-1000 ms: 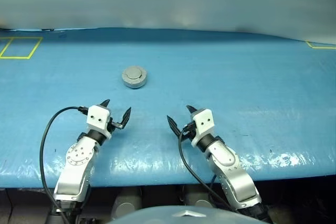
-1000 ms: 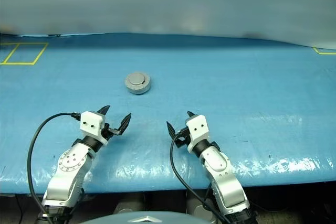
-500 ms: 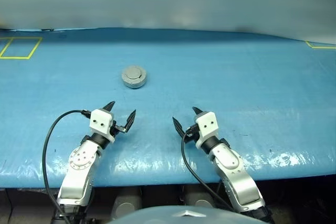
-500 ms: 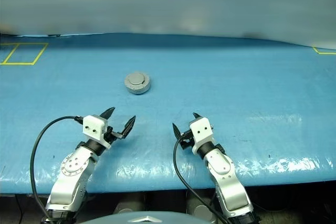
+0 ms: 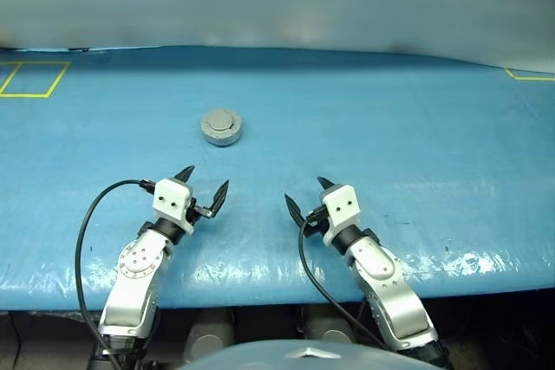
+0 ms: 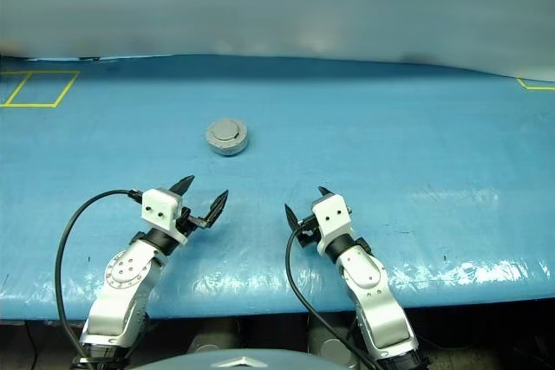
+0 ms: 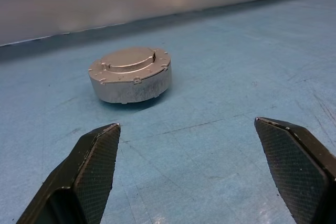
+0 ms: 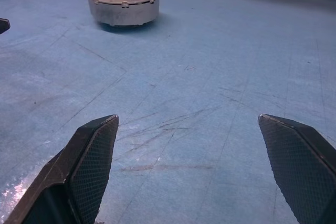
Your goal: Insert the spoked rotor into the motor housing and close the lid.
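Note:
The motor housing (image 5: pixel 220 127) is a short round grey can standing on the blue table (image 5: pixel 390 136), left of centre. Its lid (image 7: pixel 128 59) lies shut on top, plain grey with a raised centre disc. The spoked rotor is out of view. My left gripper (image 5: pixel 205 179) hovers open and empty a short way in front of the housing, which sits ahead between its fingers (image 7: pixel 97 150) in the left wrist view. My right gripper (image 5: pixel 305 191) is open and empty too, nearer the table's middle, with the housing (image 8: pixel 123 6) farther off to its left.
A yellow tape square (image 5: pixel 33 78) marks the far left of the table and a yellow corner (image 5: pixel 529 75) the far right. A grey wall rises behind the table. The table's near edge (image 5: pixel 260 288) runs just under both arms. Black cables loop beside each wrist.

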Robot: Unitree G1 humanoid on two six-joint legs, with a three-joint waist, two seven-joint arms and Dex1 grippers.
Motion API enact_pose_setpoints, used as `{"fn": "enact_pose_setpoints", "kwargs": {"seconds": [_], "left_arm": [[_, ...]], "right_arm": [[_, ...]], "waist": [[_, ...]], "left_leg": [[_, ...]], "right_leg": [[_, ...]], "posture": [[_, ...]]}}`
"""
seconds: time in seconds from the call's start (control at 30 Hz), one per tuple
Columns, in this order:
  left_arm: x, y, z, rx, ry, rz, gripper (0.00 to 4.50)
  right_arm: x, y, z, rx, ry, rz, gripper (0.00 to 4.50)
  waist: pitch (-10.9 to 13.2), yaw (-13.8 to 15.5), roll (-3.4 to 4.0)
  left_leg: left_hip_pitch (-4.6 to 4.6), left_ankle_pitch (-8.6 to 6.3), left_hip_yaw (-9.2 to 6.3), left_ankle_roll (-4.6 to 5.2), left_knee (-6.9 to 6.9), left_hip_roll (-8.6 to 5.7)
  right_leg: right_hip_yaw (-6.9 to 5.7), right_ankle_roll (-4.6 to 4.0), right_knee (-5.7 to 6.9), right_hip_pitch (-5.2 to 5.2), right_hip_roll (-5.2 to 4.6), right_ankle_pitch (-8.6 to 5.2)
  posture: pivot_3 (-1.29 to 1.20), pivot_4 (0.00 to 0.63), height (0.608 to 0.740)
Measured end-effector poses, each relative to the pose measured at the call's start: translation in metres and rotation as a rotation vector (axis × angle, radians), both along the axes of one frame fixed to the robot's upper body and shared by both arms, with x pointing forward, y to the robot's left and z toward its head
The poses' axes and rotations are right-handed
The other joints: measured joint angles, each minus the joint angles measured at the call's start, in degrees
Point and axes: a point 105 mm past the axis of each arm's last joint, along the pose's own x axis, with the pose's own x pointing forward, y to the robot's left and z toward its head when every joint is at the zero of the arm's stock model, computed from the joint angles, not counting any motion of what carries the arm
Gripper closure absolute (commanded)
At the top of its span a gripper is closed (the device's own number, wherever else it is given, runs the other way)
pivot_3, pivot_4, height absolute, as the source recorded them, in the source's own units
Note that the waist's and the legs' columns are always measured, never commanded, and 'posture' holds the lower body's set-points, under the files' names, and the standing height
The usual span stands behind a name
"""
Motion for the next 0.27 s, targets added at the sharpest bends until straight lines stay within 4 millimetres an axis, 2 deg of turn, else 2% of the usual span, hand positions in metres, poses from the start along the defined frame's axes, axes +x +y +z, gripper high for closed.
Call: {"fn": "enact_pose_setpoints", "kwargs": {"seconds": [0.27], "left_arm": [[0.0002,0.0,-0.0001,0.001,0.001,0.0,0.01]], "right_arm": [[-0.0004,0.0027,0.0005,0.008,0.0,0.008,0.0]], "waist": [[0.0,0.0,0.0]], "left_leg": [[0.0,0.0,0.0,0.0,0.0,0.0]], "right_leg": [[0.0,0.0,0.0,0.0,0.0,0.0]], "posture": [[0.0,0.15,0.74]]}}
